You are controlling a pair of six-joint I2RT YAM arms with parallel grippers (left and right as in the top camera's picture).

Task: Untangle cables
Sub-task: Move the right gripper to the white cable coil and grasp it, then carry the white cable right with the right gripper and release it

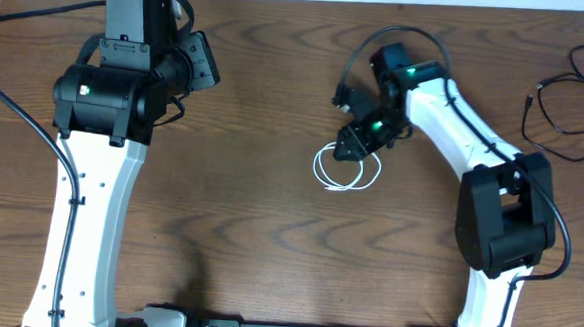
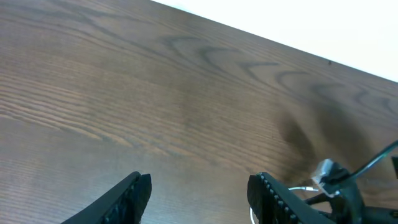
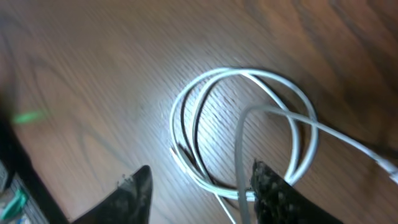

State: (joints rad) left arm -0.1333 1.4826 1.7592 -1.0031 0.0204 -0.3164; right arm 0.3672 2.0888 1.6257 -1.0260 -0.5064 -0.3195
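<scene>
right end effector (image 3: pixel 199 175), fingers apart, hovers over the coiled white cable (image 3: pixel 249 72).

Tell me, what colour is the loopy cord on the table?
White. The right wrist view shows the coiled cord best.

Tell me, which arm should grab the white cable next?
Right. The right gripper is open right above the white cable. The left gripper is far off over bare table.

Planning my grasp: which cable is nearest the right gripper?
The white cable, coiled beneath the right gripper; the black cable lies far away.
</scene>
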